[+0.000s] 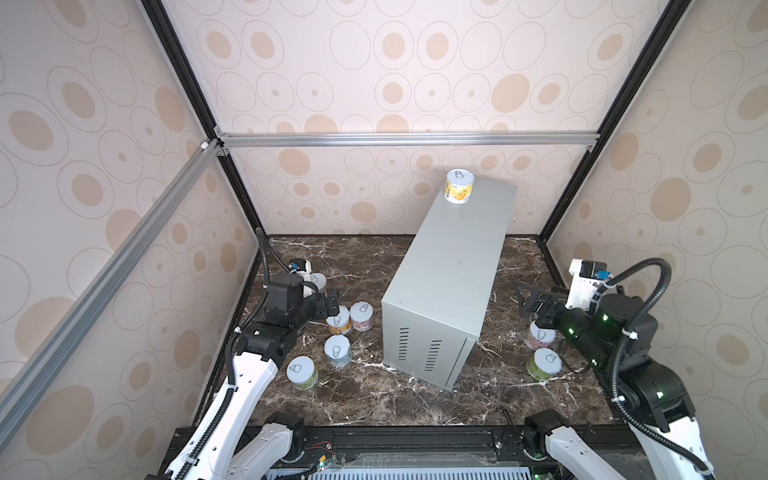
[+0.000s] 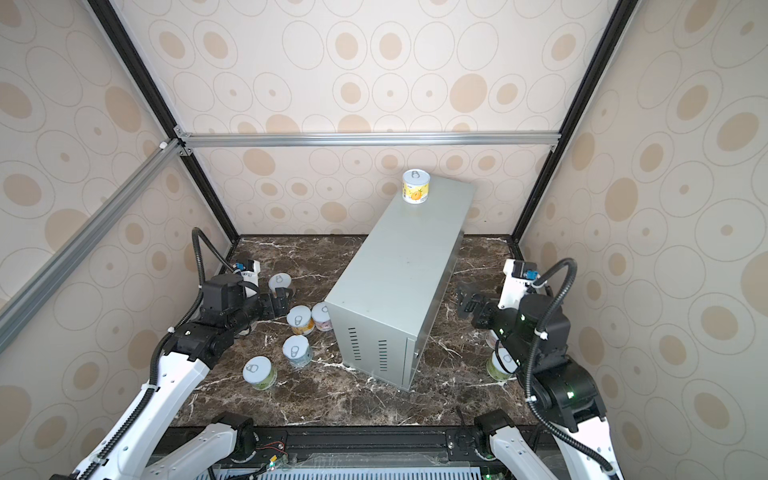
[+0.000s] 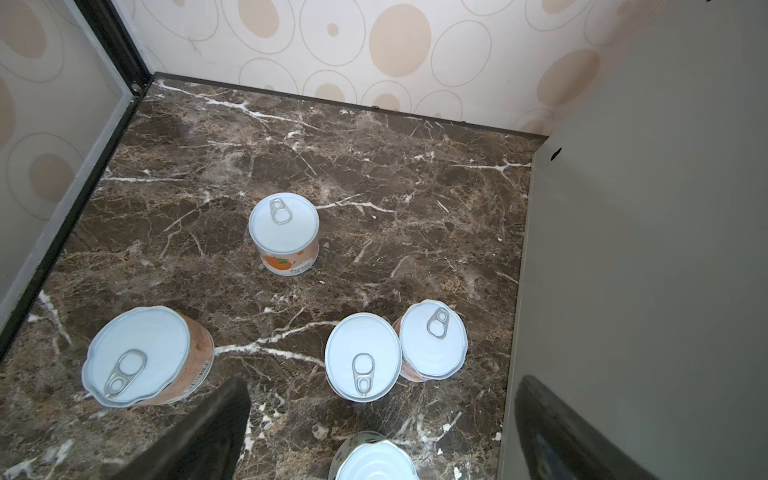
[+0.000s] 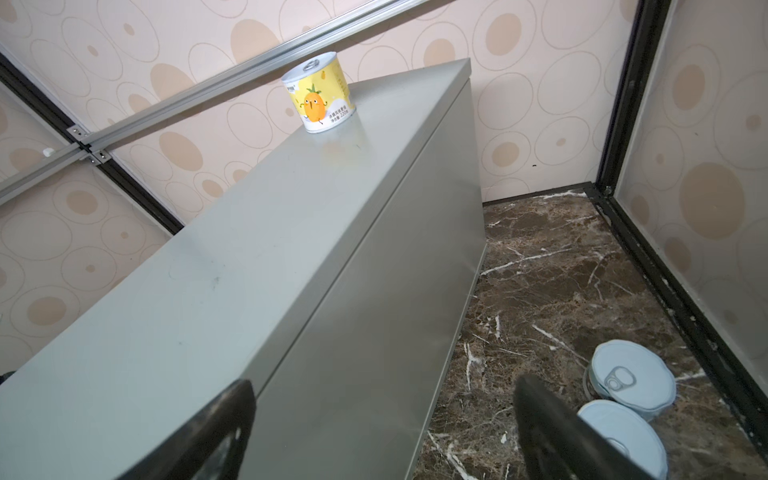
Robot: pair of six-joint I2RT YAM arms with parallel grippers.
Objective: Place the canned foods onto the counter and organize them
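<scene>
- Of the two grippers, the right one sits closer to the lens. The left one hangs low over the marble surface (image 1: 374, 399), jaws spread wide and holding nothing, above the cans on that side.
- The right gripper (image 1: 525, 299) hovers just beside the counter's right wall. Its jaws are likewise wide apart and empty.
- The counter (image 1: 449, 257), a tall grey box, stands mid-floor and runs away from the camera, with its vent slots (image 1: 417, 349) on the near end. Its flat top is almost bare.
- Progress looks barely begun: one can is up and every other visible can is still down on the marble. Each has yet to be lifted and lined up.
- The left cluster of cans (image 1: 337, 351) shows five upright lids in a top view. The left wrist view suggests one more may sit hidden under the arm.
- Within that cluster, the orange-labelled can (image 1: 338, 322) and the pink-labelled can (image 1: 361, 316) touch each other. The others stand apart.
- The right pair of cans (image 1: 544, 362) sits close together beside the right arm and is partly covered by it.
- The yellow can (image 1: 459, 186) stands upright at the counter's far end, near its left edge, and is the only thing on top.
</scene>
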